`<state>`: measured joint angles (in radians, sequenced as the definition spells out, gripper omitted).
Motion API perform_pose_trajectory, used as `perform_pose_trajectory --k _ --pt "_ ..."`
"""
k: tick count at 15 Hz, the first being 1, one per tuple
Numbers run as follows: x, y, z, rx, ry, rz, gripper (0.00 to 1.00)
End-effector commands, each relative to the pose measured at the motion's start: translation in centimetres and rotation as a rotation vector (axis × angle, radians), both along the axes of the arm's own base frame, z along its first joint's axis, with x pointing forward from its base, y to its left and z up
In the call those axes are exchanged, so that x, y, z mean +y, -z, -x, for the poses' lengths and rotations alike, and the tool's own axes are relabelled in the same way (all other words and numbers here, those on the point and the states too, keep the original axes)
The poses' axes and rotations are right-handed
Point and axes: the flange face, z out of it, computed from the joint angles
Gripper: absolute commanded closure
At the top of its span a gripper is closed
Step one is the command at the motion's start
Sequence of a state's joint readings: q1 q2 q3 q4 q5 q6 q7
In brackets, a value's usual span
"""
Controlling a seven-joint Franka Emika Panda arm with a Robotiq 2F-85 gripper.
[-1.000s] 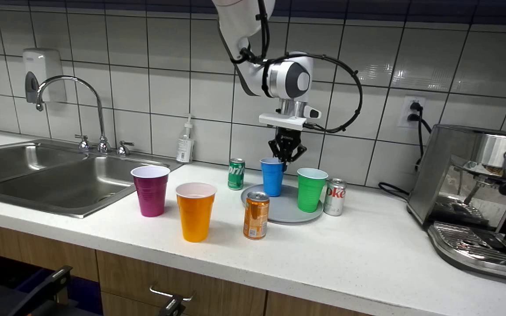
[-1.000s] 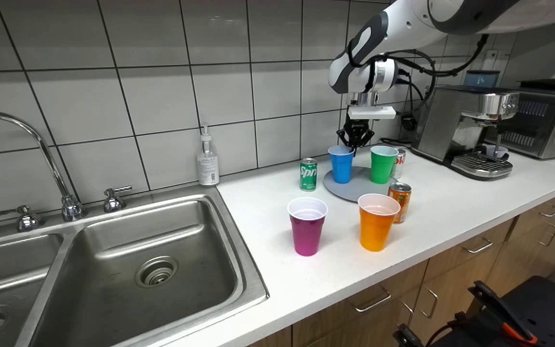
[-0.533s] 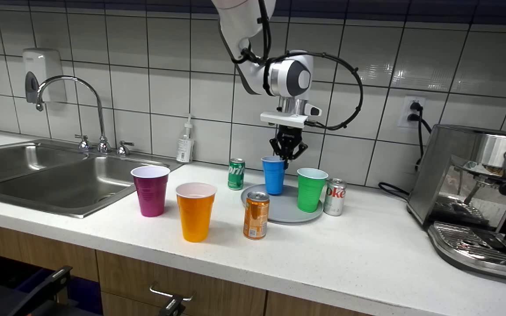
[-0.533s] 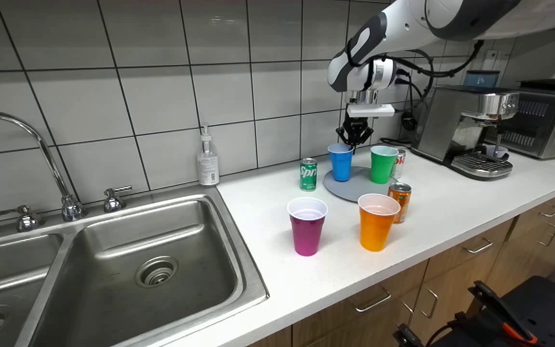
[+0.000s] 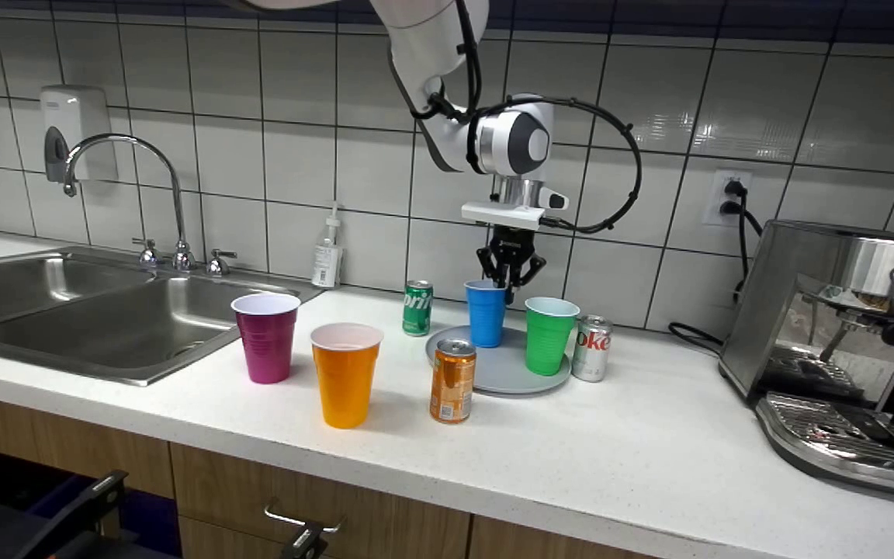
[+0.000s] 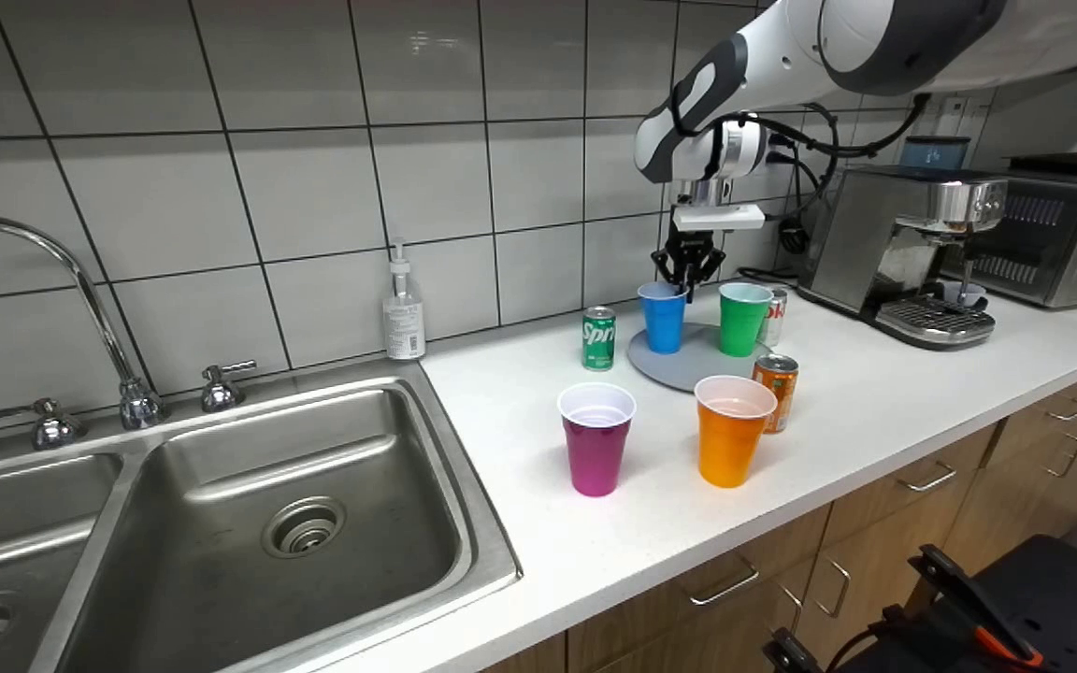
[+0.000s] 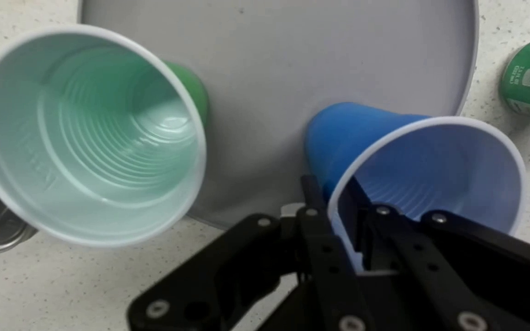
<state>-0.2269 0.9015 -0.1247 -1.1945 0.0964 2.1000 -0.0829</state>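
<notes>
The blue cup [image 5: 486, 317] stands upright on the grey plate [image 5: 505, 371], off its middle, mouth up, its long axis vertical and in line with the downward-pointing fingers [image 7: 312, 193]. These are parted only narrowly, astride the rim, one outside the wall and one inside; in the wrist view the gap looks wider than the thin wall, so they seem not to pinch it. They sit on the side facing the green cup [image 5: 548, 341], so most of the blue cup lies away from that neighbour; with the wall between them, up and down looks the freest direction. The green cup shares the plate, apart from the blue one. Off the plate, on the bench [image 5: 649, 442], stand the Coke can [image 5: 591, 353], Sprite can [image 5: 417, 309] and orange can [image 5: 452, 382]. Farther out are the orange cup [image 6: 730, 447], purple cup [image 6: 595, 453] and sink [image 6: 221, 561].
</notes>
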Motion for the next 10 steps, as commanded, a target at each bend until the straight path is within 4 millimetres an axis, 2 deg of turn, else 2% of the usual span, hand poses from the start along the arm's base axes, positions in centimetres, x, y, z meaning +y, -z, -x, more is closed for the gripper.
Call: perform_pose_trajectory --k 1,7,8,10 --pt "-0.6 -0.8 -0.3 0.013 -0.024 0.003 0.50" --pt "-0.6 -2.0 -0.2 -0.029 -0.034 0.028 0.05" --pt "-0.6 -2.3 -0.2 -0.046 -0.036 0.038 0.00" --pt "-0.6 -2.9 -0.3 -0.080 -0.042 0.050 0.00"
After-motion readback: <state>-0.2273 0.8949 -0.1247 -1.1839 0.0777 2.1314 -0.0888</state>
